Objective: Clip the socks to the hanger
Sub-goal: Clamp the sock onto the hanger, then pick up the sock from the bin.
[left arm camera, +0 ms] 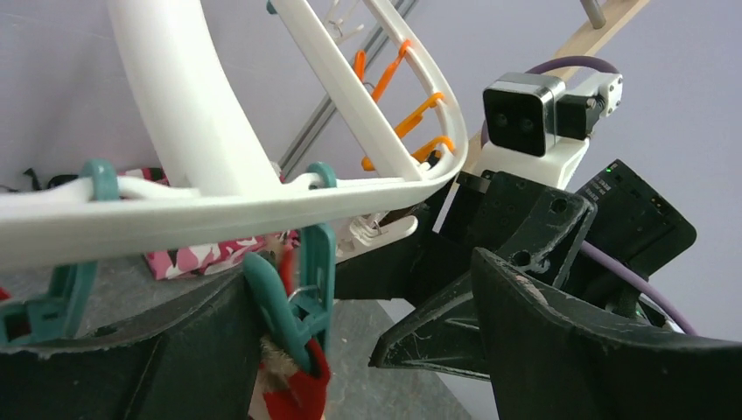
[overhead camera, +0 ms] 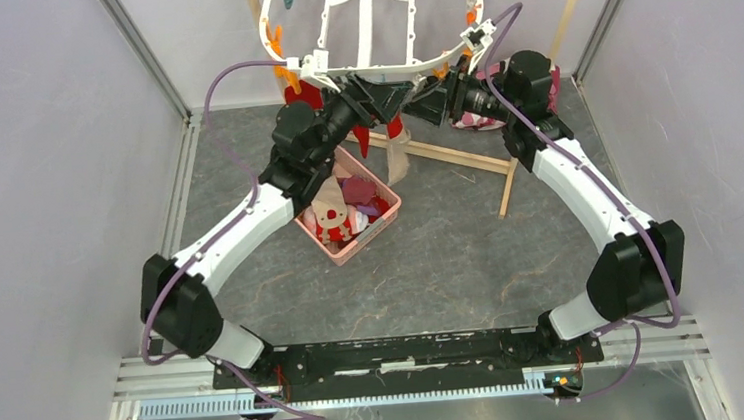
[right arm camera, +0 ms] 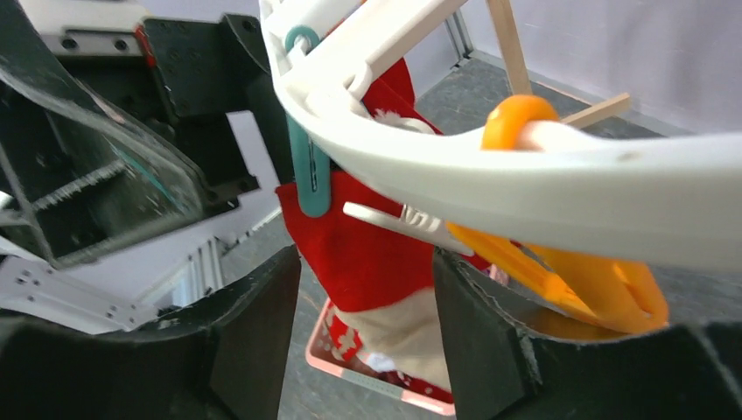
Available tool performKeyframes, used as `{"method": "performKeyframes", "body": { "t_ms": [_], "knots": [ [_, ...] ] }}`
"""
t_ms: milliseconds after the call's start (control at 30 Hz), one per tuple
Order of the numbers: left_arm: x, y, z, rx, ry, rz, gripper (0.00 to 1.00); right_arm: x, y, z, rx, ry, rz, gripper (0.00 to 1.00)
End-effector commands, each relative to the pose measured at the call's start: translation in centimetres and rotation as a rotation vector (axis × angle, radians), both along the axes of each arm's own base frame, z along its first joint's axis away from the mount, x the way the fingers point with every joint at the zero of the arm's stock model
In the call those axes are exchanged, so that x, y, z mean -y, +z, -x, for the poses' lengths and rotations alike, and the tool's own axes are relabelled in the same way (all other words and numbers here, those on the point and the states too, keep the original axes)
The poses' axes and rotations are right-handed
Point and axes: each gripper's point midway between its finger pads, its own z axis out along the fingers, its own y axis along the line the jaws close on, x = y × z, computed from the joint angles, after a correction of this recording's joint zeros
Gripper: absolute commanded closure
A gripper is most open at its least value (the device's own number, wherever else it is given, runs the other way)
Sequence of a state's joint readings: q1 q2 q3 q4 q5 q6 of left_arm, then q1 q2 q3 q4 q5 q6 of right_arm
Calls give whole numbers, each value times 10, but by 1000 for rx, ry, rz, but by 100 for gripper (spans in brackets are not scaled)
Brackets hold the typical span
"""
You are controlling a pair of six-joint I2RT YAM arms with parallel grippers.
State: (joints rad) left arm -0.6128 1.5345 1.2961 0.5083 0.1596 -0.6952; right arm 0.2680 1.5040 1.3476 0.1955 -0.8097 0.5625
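Socks [overhead camera: 347, 204] lie heaped in the pink basket [overhead camera: 375, 232] at six o'clock from the hanger [overhead camera: 366, 30]; left pincer [left arm camera: 359, 350] and right pincer [right arm camera: 367, 289] both gape wide.

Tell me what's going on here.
Two robot arms are working at a large white plastic oval hanger. A red fabric sock hangs from a teal plastic peg on its near rim. The left arm and right arm both reach up to that spot, jaws open, gripping nothing. More small socks wait in a pink plastic basket on the table.
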Motion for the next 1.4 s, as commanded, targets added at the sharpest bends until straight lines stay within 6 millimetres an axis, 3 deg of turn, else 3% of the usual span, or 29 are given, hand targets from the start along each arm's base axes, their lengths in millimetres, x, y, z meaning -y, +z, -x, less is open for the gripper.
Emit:
{"method": "performKeyframes", "body": {
  "t_ms": [0,200,467,633,800,900,1100,1367],
  "knots": [
    [-30,16,19,-52,81,-10,12,9,8,17,154,17,99,34],
    [-53,0,39,-103,120,-83,11,19,-29,28,173,39,231,30],
    [-67,-10,73,-93,73,-141,10,42,-74,49,329,106,488,29],
    [-72,-2,97,-53,15,-139,10,50,-95,72,365,194,552,29],
    [-96,-44,114,-148,56,-309,11,60,-114,91,457,244,618,25],
    [-116,-73,125,-211,104,-383,11,70,-135,102,481,272,667,19],
    [-149,-140,130,-357,224,-510,14,82,-159,112,404,279,649,18],
    [-156,-194,113,-512,280,-663,38,87,-179,112,290,260,596,19]
  ]
}}
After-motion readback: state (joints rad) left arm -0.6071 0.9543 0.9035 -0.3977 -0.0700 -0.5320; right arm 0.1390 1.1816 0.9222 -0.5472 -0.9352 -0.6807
